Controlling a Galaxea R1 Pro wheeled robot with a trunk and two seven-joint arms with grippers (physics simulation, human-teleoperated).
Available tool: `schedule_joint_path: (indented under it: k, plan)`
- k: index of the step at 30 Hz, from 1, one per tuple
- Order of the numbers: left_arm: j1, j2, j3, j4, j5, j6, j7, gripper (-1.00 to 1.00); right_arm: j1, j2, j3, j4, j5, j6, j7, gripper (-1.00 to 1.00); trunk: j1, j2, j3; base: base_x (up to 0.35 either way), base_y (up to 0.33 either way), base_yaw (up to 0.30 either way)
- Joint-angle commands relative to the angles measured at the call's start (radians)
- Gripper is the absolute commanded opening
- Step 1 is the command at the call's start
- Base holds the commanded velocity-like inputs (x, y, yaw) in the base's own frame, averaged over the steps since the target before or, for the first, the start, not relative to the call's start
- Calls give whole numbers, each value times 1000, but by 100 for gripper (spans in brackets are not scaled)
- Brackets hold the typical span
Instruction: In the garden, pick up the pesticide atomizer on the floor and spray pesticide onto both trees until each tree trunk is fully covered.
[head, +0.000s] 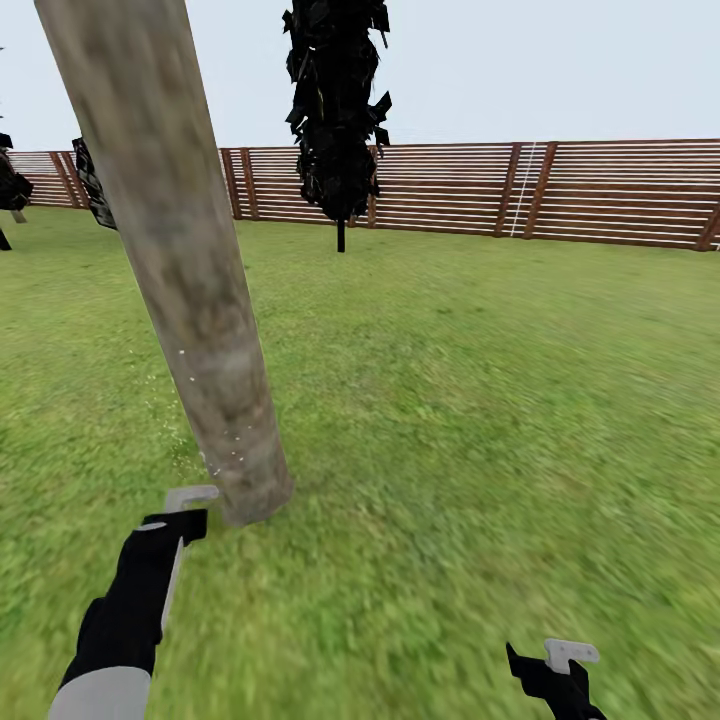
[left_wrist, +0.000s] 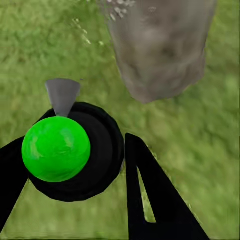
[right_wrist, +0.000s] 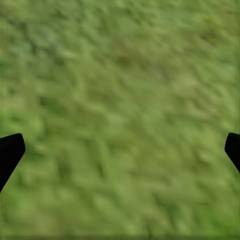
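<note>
A thick, leaning tree trunk (head: 190, 290), mottled grey-brown, rises from the lawn just ahead of my left arm; its base (left_wrist: 160, 55) stands close in front of the gripper. My left gripper (head: 176, 522) (left_wrist: 72, 155) is shut on the pesticide atomizer (left_wrist: 56, 149), a black body with a bright green ball on top. Its grey nozzle (left_wrist: 62, 95) (head: 190, 496) points toward the foot of the trunk. Small white specks (head: 225, 445) dot the lower trunk and the grass beside it. My right gripper (head: 558, 668) hangs open over bare grass, its fingertips (right_wrist: 10, 150) far apart.
Green lawn (head: 480, 400) spreads all around. A reddish-brown slatted fence (head: 600, 190) closes the far side. A slim tree with black ragged foliage (head: 338, 100) stands before the fence, and dark bushes (head: 95, 185) sit at the far left.
</note>
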Motion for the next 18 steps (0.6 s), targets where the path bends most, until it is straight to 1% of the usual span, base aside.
schedule_joint_path:
  k: [1, 2, 4, 5, 6, 7, 9, 10, 14, 15, 16, 18]
  plan:
    - [3, 5, 2, -3, 10, 11, -1, -100, 0, 0, 0, 0, 0, 0, 0, 100, 0, 0, 0, 0, 0, 0]
    - [7, 2, -2, -5, 10, 26, -3, -100, 0, 0, 0, 0, 1, 0, 0, 100, 0, 0, 0, 0, 0, 0]
    - [9, -6, -36, -5, 10, 35, -4, -100, 0, 0, 0, 0, 1, 0, 0, 100, 0, 0, 0, 0, 0, 0]
    - [10, -13, -119, -5, 11, 43, -4, -100, 0, 0, 0, 0, 0, 0, 0, 100, 0, 0, 0, 0, 0, 0]
    - [7, -17, -167, -7, 12, 55, -3, -100, 0, 0, 0, 0, 0, 0, 0, 100, 0, 0, 0, 0, 0, 0]
    - [3, -25, -193, -13, 12, 67, -2, -100, 0, 0, 0, 0, 0, 0, 0, 100, 0, 0, 0, 0, 0, 0]
    - [0, -38, -209, -31, 13, 77, -2, -100, 0, 0, 0, 0, -1, 0, 0, 100, 0, 0, 0, 0, 0, 0]
    - [-2, -43, -213, -54, 12, 82, -2, -100, 0, 0, 0, 0, -1, 0, 0, 100, 0, 0, 0, 0, 0, 0]
    - [1, -39, -194, -73, 8, 85, -1, -100, 0, 0, 0, 0, 0, 0, 0, 100, 0, 0, 0, -3, 0, 0]
    - [3, -31, -162, -76, 7, 86, -1, -100, 0, 0, 0, 0, 0, 0, 0, 100, 0, 0, 0, -177, 40, 0]
    - [3, -22, -109, -77, 9, 85, -3, -100, 0, 0, 0, 0, 0, 0, 0, 100, 0, 0, 0, -266, 67, 0]
    - [3, -13, -66, -77, 9, 86, -4, -100, 0, 0, 0, 0, 0, 0, 0, 100, 0, 0, 0, -256, 53, 0]
